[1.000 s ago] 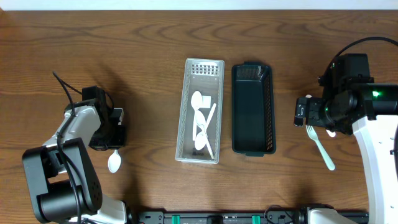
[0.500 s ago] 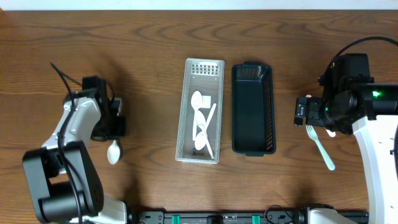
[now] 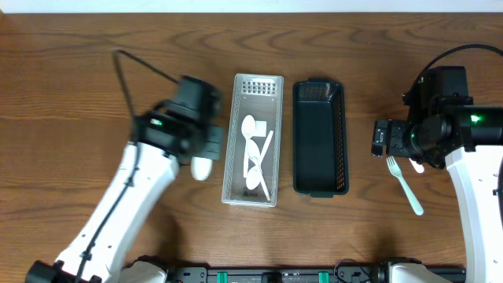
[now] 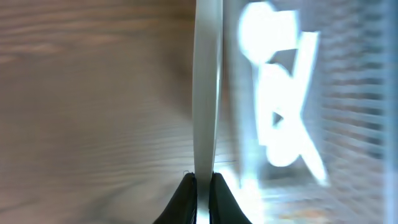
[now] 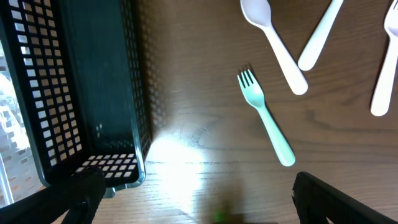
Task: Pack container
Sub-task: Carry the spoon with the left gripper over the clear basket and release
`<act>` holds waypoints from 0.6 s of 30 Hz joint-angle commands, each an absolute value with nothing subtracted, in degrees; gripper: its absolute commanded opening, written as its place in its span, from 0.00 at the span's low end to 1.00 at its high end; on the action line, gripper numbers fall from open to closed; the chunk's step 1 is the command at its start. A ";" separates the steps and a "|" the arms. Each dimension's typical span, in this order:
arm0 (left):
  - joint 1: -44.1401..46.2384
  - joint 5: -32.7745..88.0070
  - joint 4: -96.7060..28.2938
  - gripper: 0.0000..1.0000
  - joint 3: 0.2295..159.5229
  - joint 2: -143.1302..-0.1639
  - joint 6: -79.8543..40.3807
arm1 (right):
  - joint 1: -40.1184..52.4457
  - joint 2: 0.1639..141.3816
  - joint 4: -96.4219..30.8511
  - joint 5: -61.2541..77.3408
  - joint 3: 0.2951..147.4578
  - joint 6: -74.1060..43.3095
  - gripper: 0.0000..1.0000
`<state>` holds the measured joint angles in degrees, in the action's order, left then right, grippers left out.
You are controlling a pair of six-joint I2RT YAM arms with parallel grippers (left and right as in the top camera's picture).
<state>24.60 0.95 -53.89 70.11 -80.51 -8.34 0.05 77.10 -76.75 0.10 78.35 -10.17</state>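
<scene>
One spoon (image 4: pixel 207 93) pinched by its handle in left gripper (image 4: pixel 202 180), bowl hanging just outside silver tray (image 3: pixel 251 85). Tray sits right beside gripper, white cutlery (image 3: pixel 255 153) already inside. Step looks like carry-to-tray. Next: shift over rim, lower, let go. Right gripper (image 5: pixel 208 202) spread wide, empty, green fork (image 5: pixel 266 118) just ahead of it.

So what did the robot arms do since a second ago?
The left claw, shut on the white spoon, lifted it off the table on the left and carried it right, up beside the white tray. The right claw stayed open and still. The green fork, the dark basket and the spoons in the tray didn't move.
</scene>
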 commanded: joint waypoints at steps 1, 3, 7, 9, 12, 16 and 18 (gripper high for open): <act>31.14 0.43 -51.90 0.06 70.37 -81.43 -19.25 | -0.40 76.88 -76.31 0.23 78.98 -9.54 0.99; 34.48 0.38 -49.23 0.06 70.37 -82.87 -19.86 | -0.40 76.88 -76.18 0.23 78.98 -9.54 0.99; 37.32 0.40 -46.02 0.06 70.37 -86.87 -21.69 | -0.40 76.88 -76.20 0.25 78.98 -9.54 0.99; 37.36 0.40 -44.99 0.06 70.37 -89.41 -22.65 | -0.40 76.88 -76.20 0.25 78.98 -9.54 0.99; 37.32 0.40 -43.83 0.06 70.37 -93.23 -23.73 | -0.40 76.88 -76.25 0.25 78.98 -9.54 0.99; 37.32 0.43 -42.44 0.06 70.37 -97.56 -23.68 | -0.40 76.88 -76.25 0.23 78.98 -9.54 0.99; 37.32 0.40 -42.02 0.09 70.37 -98.43 -23.66 | -0.40 76.88 -76.23 0.21 78.98 -9.52 0.99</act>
<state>37.34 1.08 -42.37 70.11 -97.43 -22.59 0.05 77.10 -76.25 0.10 78.35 -10.17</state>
